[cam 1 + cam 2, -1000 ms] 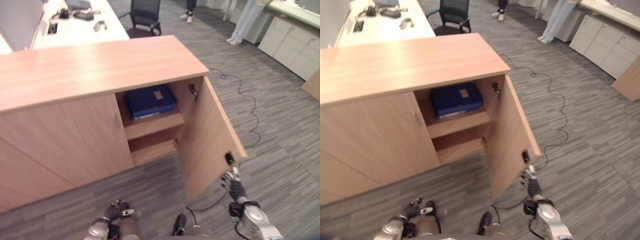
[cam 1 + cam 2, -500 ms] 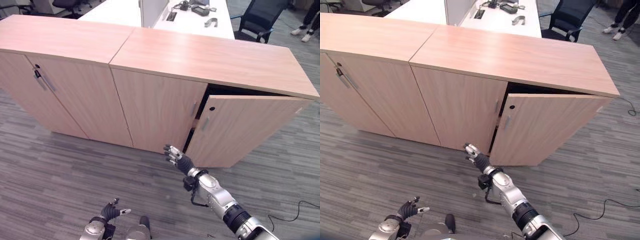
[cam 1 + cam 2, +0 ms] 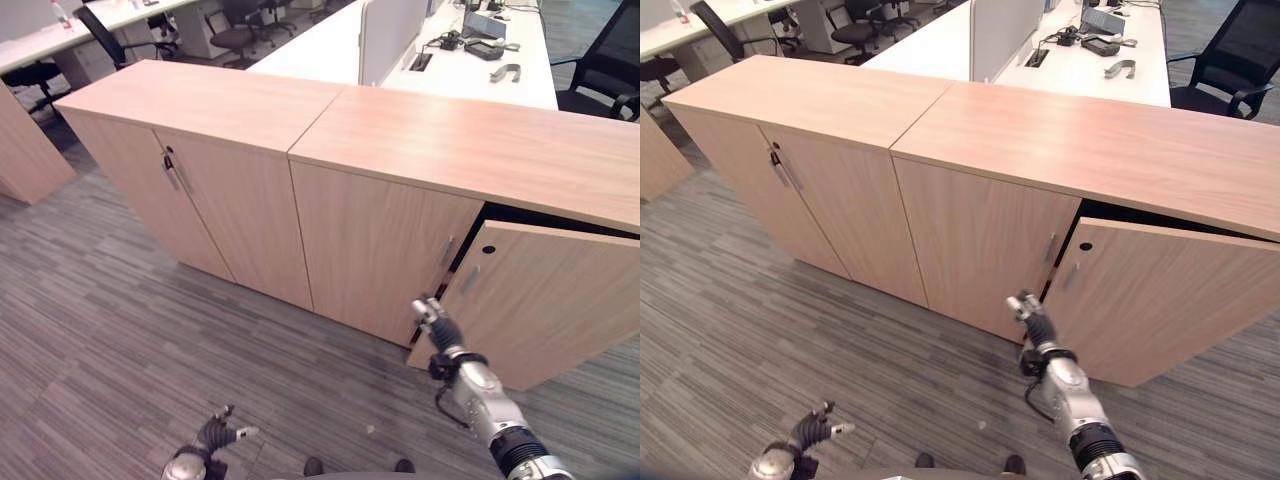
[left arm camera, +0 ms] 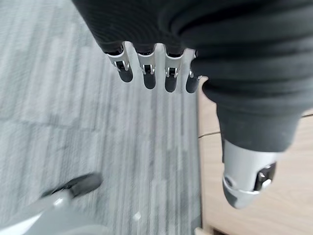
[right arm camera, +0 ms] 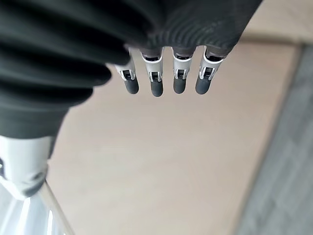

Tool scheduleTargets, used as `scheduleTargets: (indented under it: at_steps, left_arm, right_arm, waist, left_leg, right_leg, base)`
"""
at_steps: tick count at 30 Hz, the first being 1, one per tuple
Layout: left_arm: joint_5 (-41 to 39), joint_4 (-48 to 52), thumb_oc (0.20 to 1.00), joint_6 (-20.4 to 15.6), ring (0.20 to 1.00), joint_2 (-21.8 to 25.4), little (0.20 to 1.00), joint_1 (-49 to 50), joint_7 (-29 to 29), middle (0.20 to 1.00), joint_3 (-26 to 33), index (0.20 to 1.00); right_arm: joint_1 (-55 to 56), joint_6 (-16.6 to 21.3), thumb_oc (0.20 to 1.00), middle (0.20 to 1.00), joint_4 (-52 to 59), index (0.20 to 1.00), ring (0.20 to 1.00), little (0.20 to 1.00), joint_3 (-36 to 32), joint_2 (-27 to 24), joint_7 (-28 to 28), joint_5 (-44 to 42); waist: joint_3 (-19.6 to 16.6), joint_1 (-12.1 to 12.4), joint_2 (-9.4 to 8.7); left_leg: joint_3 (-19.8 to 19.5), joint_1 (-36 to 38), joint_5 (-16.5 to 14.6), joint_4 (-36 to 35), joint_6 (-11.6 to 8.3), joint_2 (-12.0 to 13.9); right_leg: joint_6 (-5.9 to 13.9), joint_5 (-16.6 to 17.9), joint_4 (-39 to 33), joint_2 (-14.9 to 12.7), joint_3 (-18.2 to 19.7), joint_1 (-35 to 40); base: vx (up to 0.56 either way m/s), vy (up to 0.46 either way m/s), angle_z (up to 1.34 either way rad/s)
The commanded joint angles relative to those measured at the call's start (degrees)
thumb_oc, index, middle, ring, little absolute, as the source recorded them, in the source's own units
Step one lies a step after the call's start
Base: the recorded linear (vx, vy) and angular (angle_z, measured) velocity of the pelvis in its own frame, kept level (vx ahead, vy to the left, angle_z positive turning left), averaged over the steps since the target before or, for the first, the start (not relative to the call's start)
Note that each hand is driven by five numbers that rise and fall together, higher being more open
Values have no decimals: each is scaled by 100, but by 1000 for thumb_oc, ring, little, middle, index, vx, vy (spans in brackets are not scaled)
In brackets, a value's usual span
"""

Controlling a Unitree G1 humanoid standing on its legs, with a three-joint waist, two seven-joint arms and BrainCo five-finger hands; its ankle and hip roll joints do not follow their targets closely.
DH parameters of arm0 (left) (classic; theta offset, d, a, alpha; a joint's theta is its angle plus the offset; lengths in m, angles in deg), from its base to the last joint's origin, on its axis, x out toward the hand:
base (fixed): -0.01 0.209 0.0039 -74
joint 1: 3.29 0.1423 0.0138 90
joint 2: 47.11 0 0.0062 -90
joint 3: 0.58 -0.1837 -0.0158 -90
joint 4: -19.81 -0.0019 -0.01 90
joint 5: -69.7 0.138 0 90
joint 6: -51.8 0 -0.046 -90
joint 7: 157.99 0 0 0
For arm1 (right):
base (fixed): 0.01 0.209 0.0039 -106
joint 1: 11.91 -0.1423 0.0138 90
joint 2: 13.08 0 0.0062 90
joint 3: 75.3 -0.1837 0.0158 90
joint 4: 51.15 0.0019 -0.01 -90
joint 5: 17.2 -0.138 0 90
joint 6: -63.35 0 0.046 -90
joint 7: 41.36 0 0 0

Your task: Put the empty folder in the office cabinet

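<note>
The cabinet (image 3: 420, 150) stands on grey carpet (image 3: 90, 330), with a second cabinet (image 3: 190, 120) joined to it on the left. The right door (image 3: 545, 300) of the cabinet stands ajar, hinged at its right side, with a dark gap along its top edge. The left door (image 3: 385, 250) is closed.

The folder cannot be seen; the ajar door hides the inside of the cabinet.

The right hand (image 3: 432, 322) is raised in front of the cabinet, near the seam between the two doors, at the free edge of the ajar door. Its fingers (image 5: 156, 83) are straight and side by side, holding nothing; contact with the door cannot be determined.

The left hand (image 3: 212, 435) hangs low at the near left, above the carpet. Its fingers (image 4: 146, 73) are relaxed and empty.

Beyond the cabinets stand a white desk (image 3: 320, 40) and a black chair (image 3: 610, 70).
</note>
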Motion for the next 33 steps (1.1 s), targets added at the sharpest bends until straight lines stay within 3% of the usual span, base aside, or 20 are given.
scheduleTargets:
  at_steps: [1,9,23,30,33]
  left_arm:
    - [-74,-106,1000,-196,1000,69,1000,-489,-154,1000,-210,1000]
    - [-132,-107,1000,-172,1000,67,1000,-386,-295,1000,-454,1000]
    - [-272,-7,1000,-153,1000,17,1000,-452,-373,1000,-998,1000]
    - [-285,-53,1000,-121,1000,-53,1000,-512,-338,1000,-1001,1000]
    - [-281,-194,1000,-131,1000,-117,1000,-514,-257,1000,-810,1000]
  right_arm:
    - [-647,281,1000,1000,-750,1000,1000,1000,-261,-321,-294,-96]
    - [-1505,141,1000,1000,-2198,1000,1000,1000,-488,-1192,-340,-128]
    - [-3964,-30,1000,1000,-3792,1000,1000,1000,49,-2265,-534,-125]
    - [-3837,-1,1000,1000,-3695,1000,1000,1000,-15,-2096,-559,-271]
    - [-2969,93,1000,1000,-3047,1000,1000,1000,-88,-1410,-453,-387]
  waist:
    - [-60,70,-253]
    - [-73,92,-218]
    - [-98,197,-188]
    - [-94,185,-153]
    - [-32,107,-124]
  left_leg:
    - [186,10,-197,155,-443,459]
    - [100,79,-139,120,-567,636]
    - [33,98,-63,77,-677,759]
    - [-53,64,-80,72,-664,722]
    - [1,54,-104,74,-639,710]
  right_leg:
    - [406,-421,42,-203,-251,383]
    - [305,-577,42,-13,-368,496]
    - [259,-637,42,95,-518,539]
    - [263,-625,42,77,-581,532]
    - [263,-583,42,62,-540,493]
  base:
    - [12,-99,19]
    - [-8,-72,6]
    - [2,-22,1]
    - [10,12,7]
    - [6,48,2]
